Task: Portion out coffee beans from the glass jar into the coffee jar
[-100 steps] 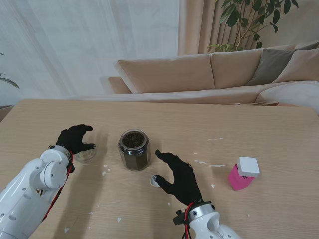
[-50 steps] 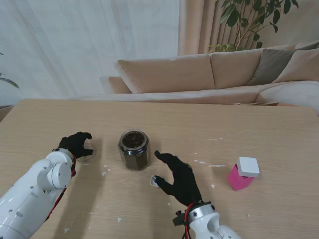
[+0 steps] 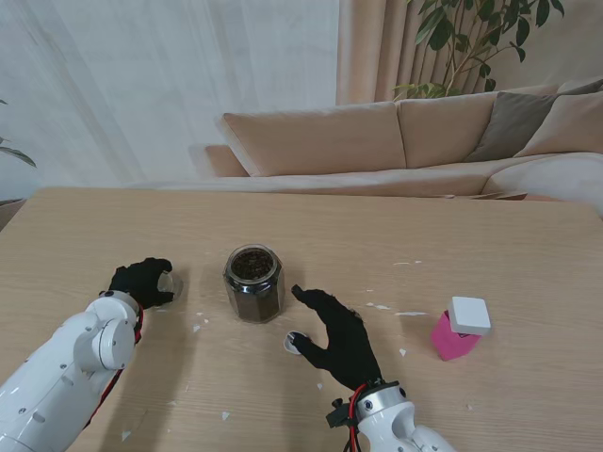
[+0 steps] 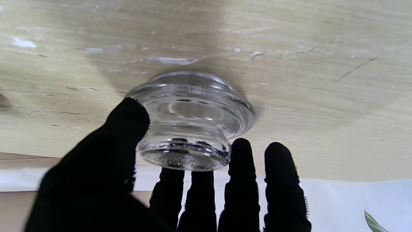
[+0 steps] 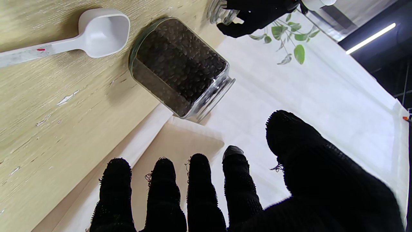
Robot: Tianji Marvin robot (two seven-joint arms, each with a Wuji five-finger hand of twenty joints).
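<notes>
left hand [image 3: 141,282]: closed around the glass lid [image 4: 193,119] — thumb on one side, fingers [image 4: 241,167] on the other; lid sits on the table [image 3: 377,226]
right hand [image 3: 337,335]: empty, fingers spread, hovering over the table right of the glass jar
glass jar [image 3: 252,282]: upright, mouth uncovered, full of coffee beans [image 5: 180,61], mid-table between the two hands
scoop [image 5: 80,37]: white, bowl empty, lying flat just beside the jar — partly under the right hand in the stand view
pink container [image 3: 459,331]: white cap, far right, well apart from the jar
</notes>
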